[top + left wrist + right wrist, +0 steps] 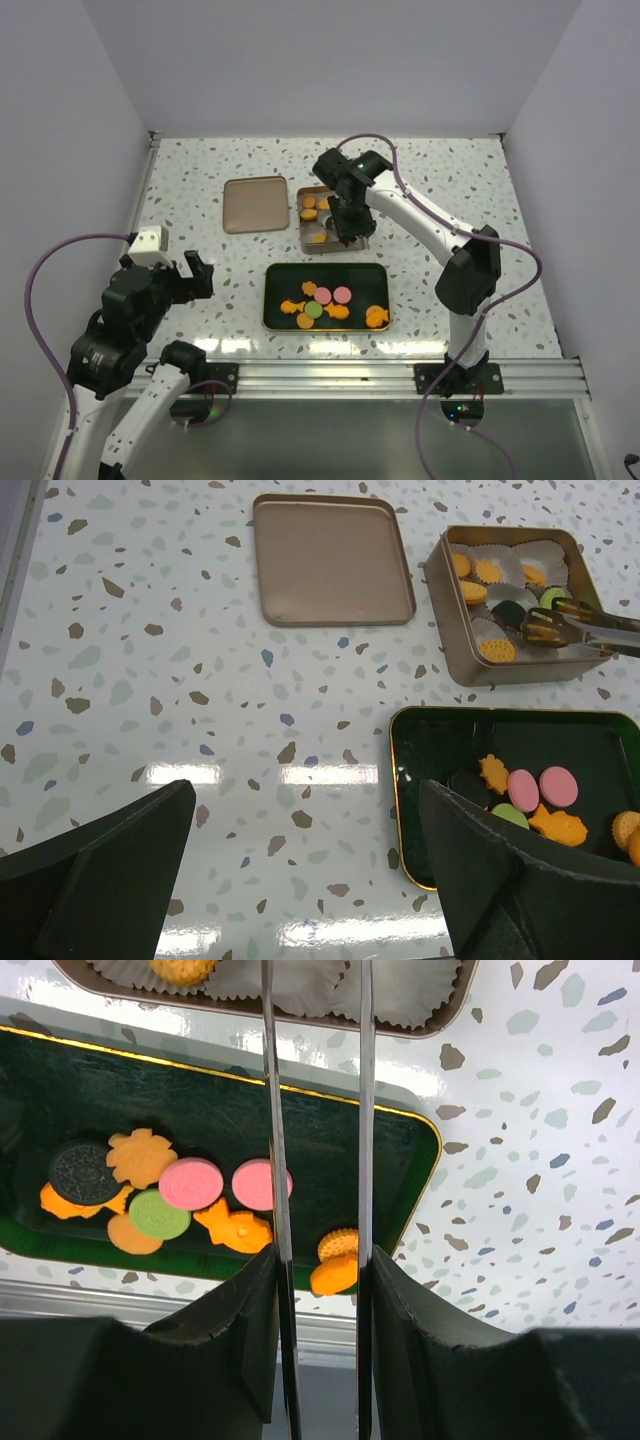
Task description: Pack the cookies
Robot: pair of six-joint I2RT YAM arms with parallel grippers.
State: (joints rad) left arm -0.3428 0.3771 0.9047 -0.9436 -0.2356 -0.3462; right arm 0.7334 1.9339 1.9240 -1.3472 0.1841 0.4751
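Observation:
Loose cookies lie in a dark green tray: orange shapes, two pink rounds, a green one and a dark one. More orange cookies sit in white paper cups inside a square metal tin. My right gripper hovers over the tin, shut on metal tongs. The tongs' tips hang just above the tin's cups; whether they hold a cookie is unclear. My left gripper stands open and empty over bare table, left of the tray.
The tin's lid lies flat to the left of the tin. The tray lies directly in front of the tin. White walls close off the speckled table on three sides, and a metal rail runs along its near edge.

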